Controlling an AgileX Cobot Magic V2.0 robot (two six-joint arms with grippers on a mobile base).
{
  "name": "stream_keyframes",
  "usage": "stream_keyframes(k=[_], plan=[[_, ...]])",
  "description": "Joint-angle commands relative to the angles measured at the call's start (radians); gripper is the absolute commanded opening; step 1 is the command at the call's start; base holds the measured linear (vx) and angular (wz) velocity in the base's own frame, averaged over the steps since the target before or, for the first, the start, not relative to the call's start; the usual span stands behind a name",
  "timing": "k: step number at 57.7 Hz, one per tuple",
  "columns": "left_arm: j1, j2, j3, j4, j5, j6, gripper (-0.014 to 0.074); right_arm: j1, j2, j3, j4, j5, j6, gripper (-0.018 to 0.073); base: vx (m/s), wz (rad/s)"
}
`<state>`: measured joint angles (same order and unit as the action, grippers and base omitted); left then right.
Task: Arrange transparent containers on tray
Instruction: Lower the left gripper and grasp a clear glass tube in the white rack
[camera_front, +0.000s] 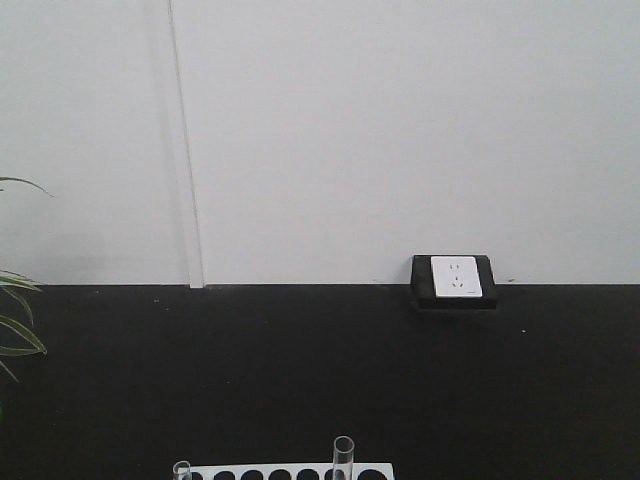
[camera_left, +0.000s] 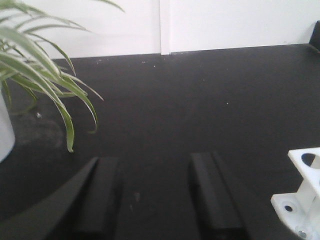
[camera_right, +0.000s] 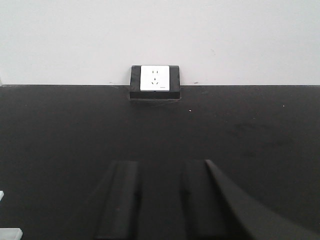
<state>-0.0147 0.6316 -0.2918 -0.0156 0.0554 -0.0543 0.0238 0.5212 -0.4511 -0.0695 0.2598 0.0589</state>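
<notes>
Two transparent containers show in the front view: one clear tube (camera_front: 343, 455) stands upright in a white rack (camera_front: 290, 472) at the bottom edge, and the rim of another tube (camera_front: 181, 468) pokes up at the rack's left end. The yellow tray is out of view. My left gripper (camera_left: 152, 165) hovers open over the black table with nothing between its fingers, and a corner of the rack (camera_left: 305, 192) lies to its right. In the right wrist view my right gripper (camera_right: 161, 165) is also open and holds nothing.
A potted plant (camera_left: 40, 65) in a white pot (camera_left: 4, 130) stands left of the left gripper, its leaves (camera_front: 15, 320) reaching in at the front view's left edge. A black-framed wall socket (camera_right: 154, 80) sits where the table meets the white wall, ahead of the right gripper.
</notes>
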Motion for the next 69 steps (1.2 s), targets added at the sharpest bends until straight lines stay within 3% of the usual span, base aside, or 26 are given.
stream_keyframes(k=[1, 8, 20, 32, 51, 58, 63, 69], plan=[[-0.025, 0.034, -0.024, -0.014, -0.123, -0.001, 0.0539, -0.002, 0.01, -0.036, -0.002, -0.085, -0.006, 0.0449, 0.0, 0.0], [-0.115, 0.088, -0.024, -0.012, -0.191, -0.001, 0.0541, -0.002, 0.01, -0.036, -0.002, -0.085, -0.006, 0.051, 0.0, 0.0], [-0.28, 0.247, -0.024, -0.007, -0.31, -0.001, 0.0541, -0.002, 0.01, -0.036, -0.002, -0.085, -0.006, 0.0513, 0.0, 0.0], [-0.394, 0.422, -0.024, 0.087, -0.476, -0.004, 0.0541, -0.002, 0.01, -0.036, -0.002, -0.085, -0.006, 0.0513, 0.0, 0.0], [-0.414, 0.627, -0.024, 0.087, -0.69, -0.033, 0.0541, -0.002, 0.01, -0.036, -0.002, -0.082, -0.006, 0.0513, 0.0, 0.0], [-0.414, 0.687, -0.024, 0.133, -0.785, -0.104, 0.0541, -0.002, 0.01, -0.033, -0.002, -0.081, -0.006, 0.0513, 0.0, 0.0], [-0.414, 0.723, -0.024, 0.175, -0.848, -0.11, 0.0541, -0.002, 0.01, -0.033, -0.002, -0.065, -0.006, 0.0513, 0.0, 0.0], [-0.414, 0.777, -0.029, 0.166, -0.893, -0.11, 0.0541, -0.002, 0.01, -0.033, -0.002, -0.05, -0.006, 0.0513, 0.0, 0.0]])
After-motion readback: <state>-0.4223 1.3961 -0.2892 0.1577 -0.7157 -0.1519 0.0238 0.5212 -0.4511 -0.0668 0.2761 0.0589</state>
